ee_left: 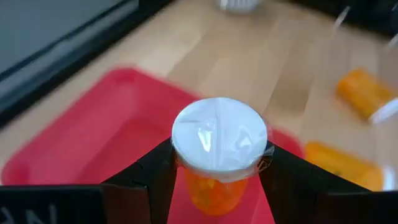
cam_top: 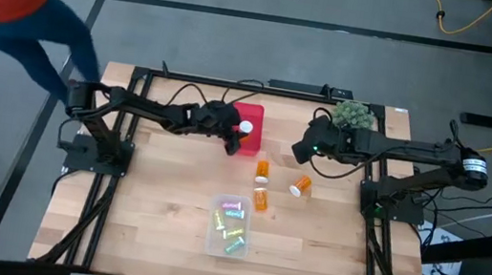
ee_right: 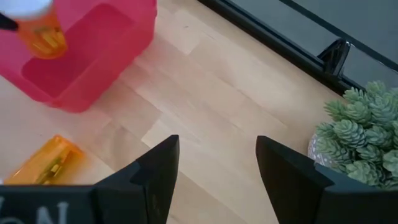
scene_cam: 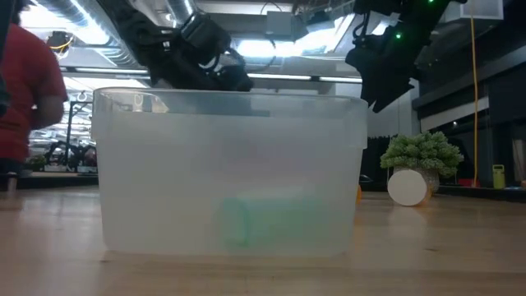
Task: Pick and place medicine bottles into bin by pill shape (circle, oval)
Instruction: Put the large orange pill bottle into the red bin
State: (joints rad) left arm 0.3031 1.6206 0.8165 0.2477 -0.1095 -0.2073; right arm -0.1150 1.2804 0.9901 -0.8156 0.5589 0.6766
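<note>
An orange bottle (ee_left: 217, 155) with a white cap sits clamped between the two dark fingers of the left gripper (cam_top: 236, 136), held over the red bin (cam_top: 250, 119) at the upper centre of the high view; its lower part shows below the cap in the left wrist view, and no label can be read on it. Three more orange bottles (cam_top: 264, 170) lie on the wooden table (cam_top: 141, 200) near the middle of the frame, just right of the red bin. Below them a clear plastic bin (cam_top: 228, 224) holds several tiny pastel bottles (cam_top: 233, 217), too small to tell their pills' shape. In the low view this bin's frosted wall stands large in the frame, blurring a green shape inside. The right gripper (ee_right: 217, 168), jaws apart and holding nothing, hovers at the upper right beside a green spiky plant (cam_top: 352, 113) in a white pot.
</note>
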